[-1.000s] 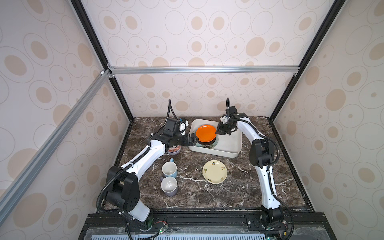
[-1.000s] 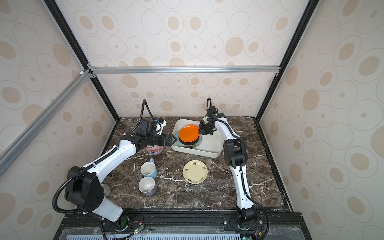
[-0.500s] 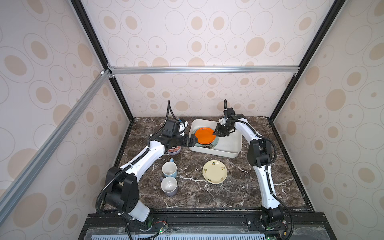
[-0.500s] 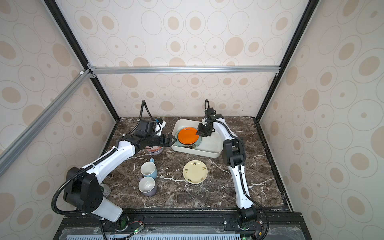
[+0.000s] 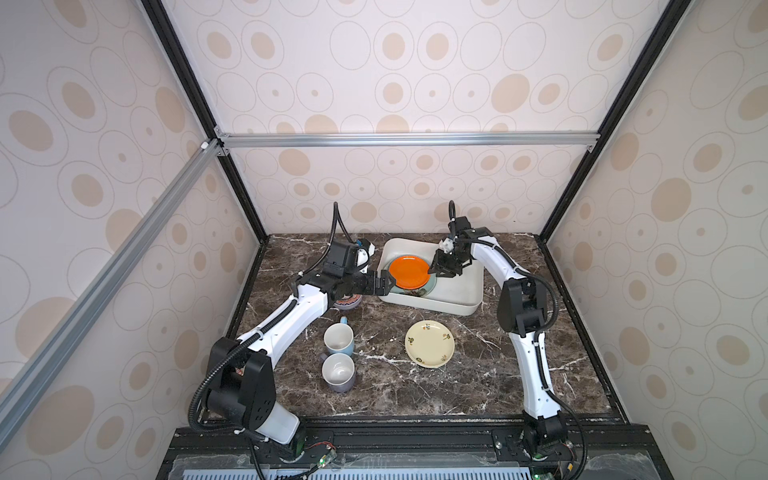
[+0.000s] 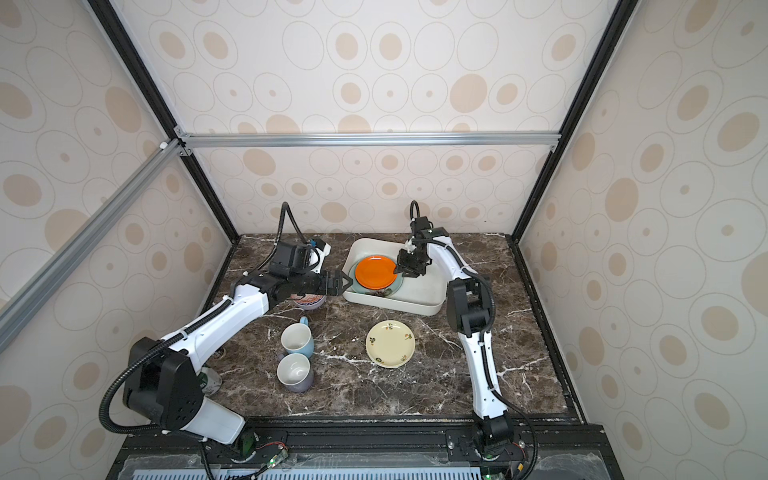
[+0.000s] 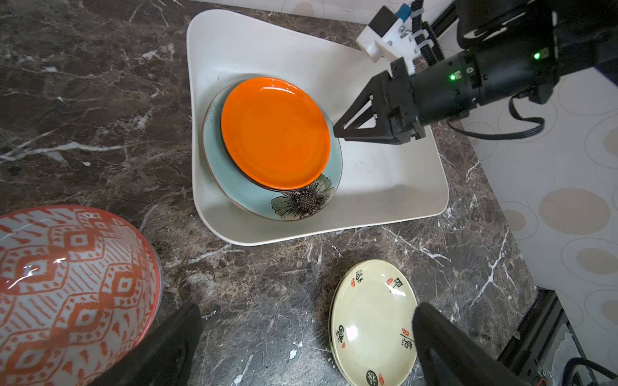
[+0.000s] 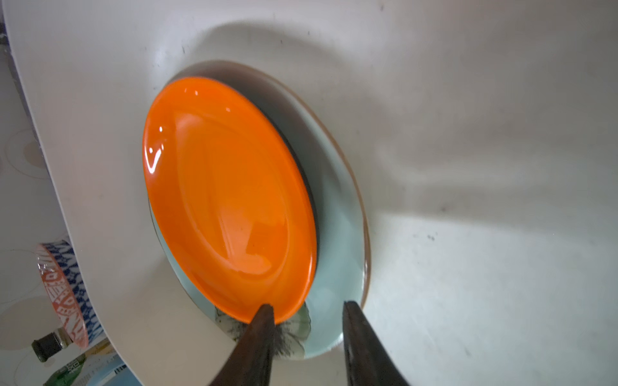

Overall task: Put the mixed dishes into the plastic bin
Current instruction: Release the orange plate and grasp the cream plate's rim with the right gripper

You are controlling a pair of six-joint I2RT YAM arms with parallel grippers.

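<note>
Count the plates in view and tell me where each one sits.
3. The orange plate lies on the teal flower plate, both inside the white bin. The cream plate sits on the marble table, outside the bin. Another could hide beneath the stack.

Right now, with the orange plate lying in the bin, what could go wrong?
The right gripper is open, but one finger sits at the rim of the orange plate; pulling away could drag it off the teal plate. The open left gripper hovers near the rim of the bin and the patterned bowl, and might bump either one.
</note>
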